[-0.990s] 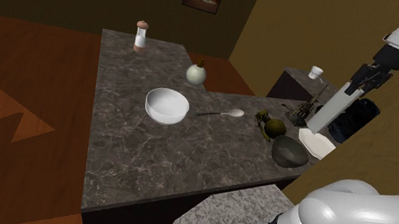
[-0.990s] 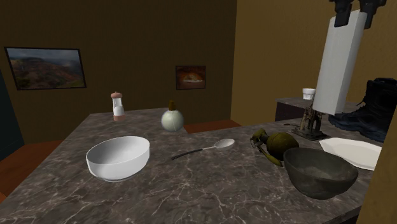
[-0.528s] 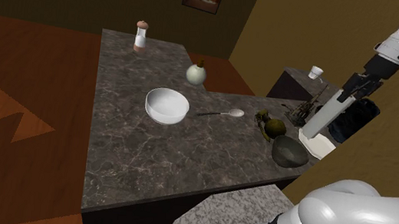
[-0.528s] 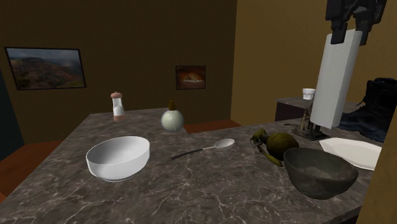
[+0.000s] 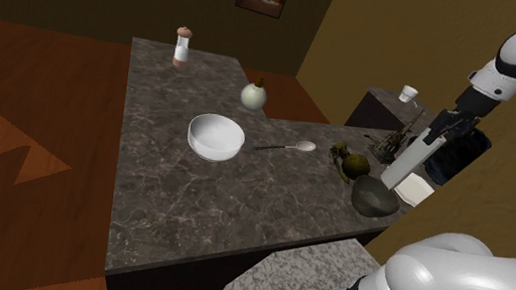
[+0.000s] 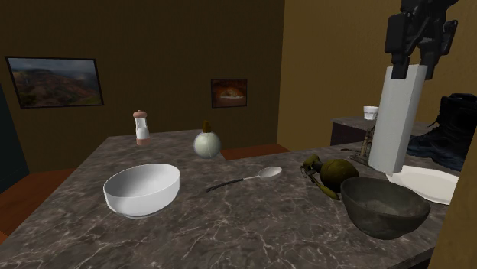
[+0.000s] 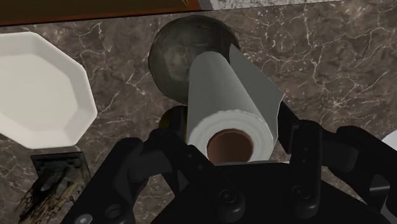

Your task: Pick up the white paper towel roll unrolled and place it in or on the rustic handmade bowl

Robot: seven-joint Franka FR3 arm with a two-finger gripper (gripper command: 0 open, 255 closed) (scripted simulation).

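Over the marble countertop's (image 5: pixel 190 196) edge nearest the stand, the white paper towel roll (image 6: pixel 397 118) is shown suspended upright, clasped at its upper end between the two fingers of the black gripper (image 6: pixel 410 63), which are closed only as far as the roll's width allows. The long axis of the roll is directed straight down from the gripper. In the wrist view the dark rustic bowl (image 7: pixel 168 60) is seen just beyond the roll's far end, slightly off axis, with the white octagonal plate (image 7: pixel 38 89) beside it. The lower end is judged to hang above the bowl's plate-side rim, not yet inside. A loose sheet stands off the roll. The arm is arched high, with the hand pointed downward.
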